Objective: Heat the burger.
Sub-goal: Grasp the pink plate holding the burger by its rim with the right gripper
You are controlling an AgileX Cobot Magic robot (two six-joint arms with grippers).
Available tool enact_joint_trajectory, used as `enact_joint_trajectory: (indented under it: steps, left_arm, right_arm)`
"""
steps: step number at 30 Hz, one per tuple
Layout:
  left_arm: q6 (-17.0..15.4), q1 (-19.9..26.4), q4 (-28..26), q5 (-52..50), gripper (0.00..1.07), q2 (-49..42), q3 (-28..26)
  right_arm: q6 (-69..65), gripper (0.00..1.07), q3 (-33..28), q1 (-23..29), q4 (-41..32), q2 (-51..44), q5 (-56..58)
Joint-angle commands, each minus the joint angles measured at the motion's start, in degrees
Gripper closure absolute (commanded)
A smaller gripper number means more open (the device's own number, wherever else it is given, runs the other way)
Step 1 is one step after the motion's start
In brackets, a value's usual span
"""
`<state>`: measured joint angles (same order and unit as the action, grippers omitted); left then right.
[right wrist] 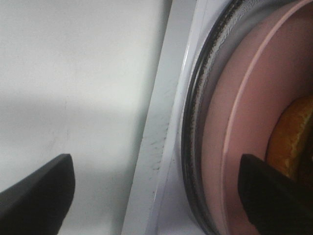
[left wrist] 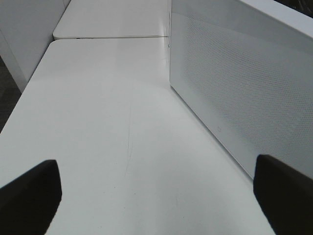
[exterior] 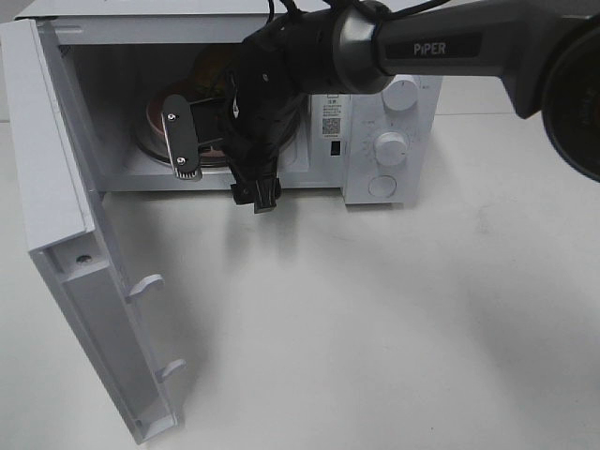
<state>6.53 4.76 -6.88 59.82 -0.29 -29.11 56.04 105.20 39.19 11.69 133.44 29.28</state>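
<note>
We judge the burger (right wrist: 293, 134) soft and crushable; lift its plate (right wrist: 239, 122) rim. Both grippers, left (left wrist: 156, 196) and right (right wrist: 156, 193), are released.

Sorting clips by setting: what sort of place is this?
Probably a lab bench staged as a kitchen: white microwave with its door open, pink plate inside, on a bare white table.

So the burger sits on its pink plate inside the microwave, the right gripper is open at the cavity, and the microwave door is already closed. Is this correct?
Not quite: the microwave door is open, swung wide to the left in the exterior high view. The rest holds: the burger sits on the pink plate inside the microwave, and the right gripper is open at the cavity.
</note>
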Motion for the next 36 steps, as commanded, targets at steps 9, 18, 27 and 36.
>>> enact_joint_trajectory:
  steps: [9,18,27,36]
  left_arm:
    - [-0.4,0.06,-0.46,-0.17,0.07,-1.15,0.34]
    - [-0.4,0.06,-0.52,-0.17,0.07,-1.15,0.34]
    - [-0.4,0.06,-0.52,-0.17,0.07,-1.15,0.34]
    - [-0.4,0.06,-0.52,-0.17,0.07,-1.15,0.34]
  right_arm:
    - [-1.15,0.23,6.07,-1.72,0.29,4.47,-0.4]
    - [-0.69,0.25,7.85,-2.18,-1.03,7.16,-2.01]
    - [-0.52,0.27,10.49,-2.81,-2.23,9.4,-2.29]
    - [0.06,0.31,10.66,-3.72,-2.01,9.63,-2.52]
